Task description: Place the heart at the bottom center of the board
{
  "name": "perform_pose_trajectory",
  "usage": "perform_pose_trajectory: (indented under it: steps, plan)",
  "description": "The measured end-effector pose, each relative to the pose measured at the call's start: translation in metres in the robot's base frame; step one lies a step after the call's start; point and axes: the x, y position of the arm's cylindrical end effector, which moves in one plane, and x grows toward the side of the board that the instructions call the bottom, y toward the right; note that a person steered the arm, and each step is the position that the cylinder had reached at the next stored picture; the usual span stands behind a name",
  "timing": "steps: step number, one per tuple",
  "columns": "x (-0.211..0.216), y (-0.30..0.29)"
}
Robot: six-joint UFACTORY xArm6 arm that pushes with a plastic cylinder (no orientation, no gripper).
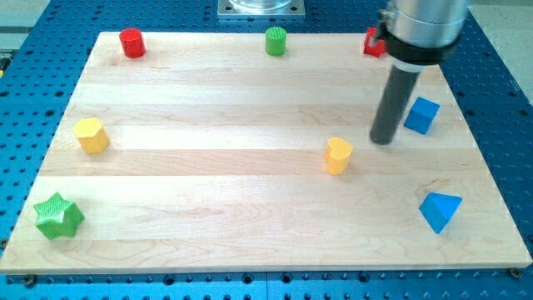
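You see the yellow heart (338, 155) right of the counter (208, 200) centre. My tip (382, 138) stands just upper-right of the heart, placed to push it down-left. There are no fingers.

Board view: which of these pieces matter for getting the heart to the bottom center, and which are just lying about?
In the job:
- yellow heart, right of center
- my tip, just up and to the view's right of it

Lying about:
- red cylinder
- green cylinder
- red block, partly hidden
- blue cube
- blue triangular block
- yellow hexagonal block
- green star
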Motion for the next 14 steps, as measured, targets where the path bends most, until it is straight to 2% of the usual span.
perform_pose_trajectory:
  steps: [1,2,3,4,5,6,7,9,10,12,13,14]
  plan:
    - [0.053,-0.059]
    - [0.064,-0.078]
    - [0.033,-0.025]
    - [0.009,-0.012]
    - [0.01,-0.075]
    - [0.052,-0.122]
    - [0.028,-0.086]
    - [0.033,-0.092]
    - [0.068,-0.151]
    - [0.066,-0.1]
    - [0.094,-0.14]
    - [0.103,-0.153]
